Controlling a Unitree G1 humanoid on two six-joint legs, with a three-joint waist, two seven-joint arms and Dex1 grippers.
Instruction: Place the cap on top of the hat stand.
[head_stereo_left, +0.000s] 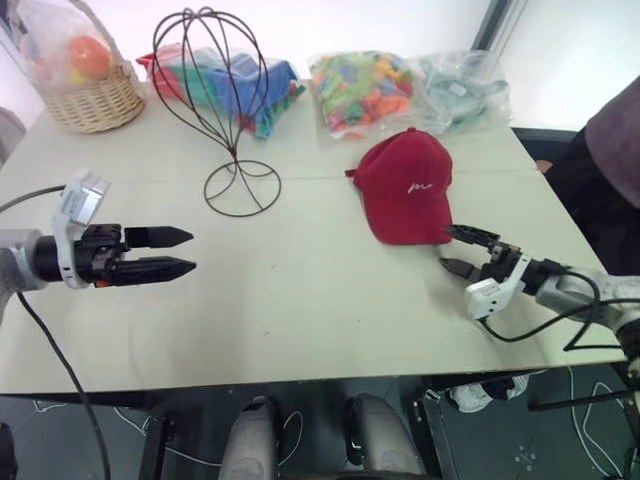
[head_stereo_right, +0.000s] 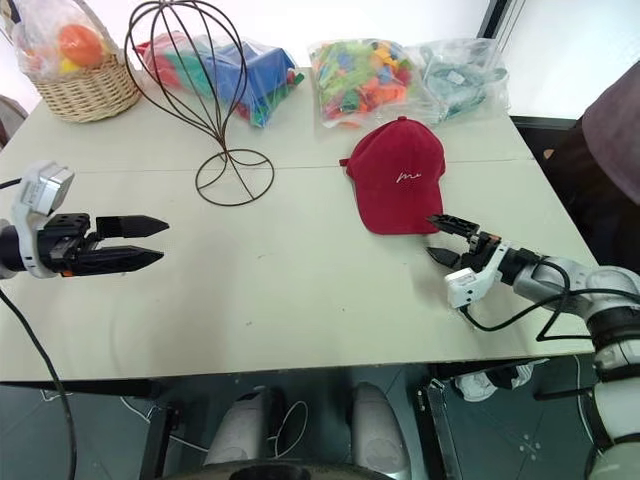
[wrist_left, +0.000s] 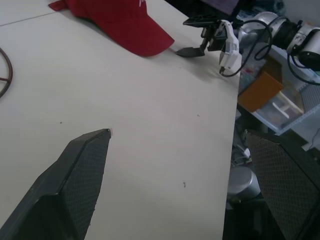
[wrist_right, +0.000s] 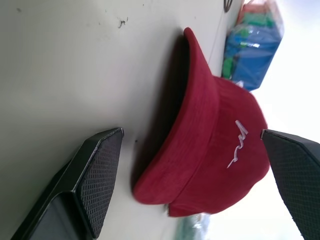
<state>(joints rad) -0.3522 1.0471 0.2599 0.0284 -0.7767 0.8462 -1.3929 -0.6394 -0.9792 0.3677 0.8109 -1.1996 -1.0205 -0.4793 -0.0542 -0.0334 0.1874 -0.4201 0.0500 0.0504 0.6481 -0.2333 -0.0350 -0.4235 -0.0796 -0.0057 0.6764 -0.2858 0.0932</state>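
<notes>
The red cap (head_stereo_left: 407, 186) lies on the table right of centre, brim toward the near edge, white script logo on its front. The dark wire hat stand (head_stereo_left: 222, 95) rises at the back left of centre, its ring base (head_stereo_left: 242, 188) on the table and its cage head bare. My right gripper (head_stereo_left: 456, 250) is open just in front of the brim (wrist_right: 172, 165), one finger above and one near the tabletop. Low over the near left of the table my left gripper (head_stereo_left: 185, 252) hangs open and holds nothing.
A wicker basket (head_stereo_left: 90, 95) with wrapped items stands at the back left corner. Bags of colourful toys (head_stereo_left: 370, 90) lie along the back edge behind the stand and cap. A person in dark clothing (head_stereo_left: 610, 160) is at the right. The table's (head_stereo_left: 300, 310) near edge runs well nearer to me than both grippers.
</notes>
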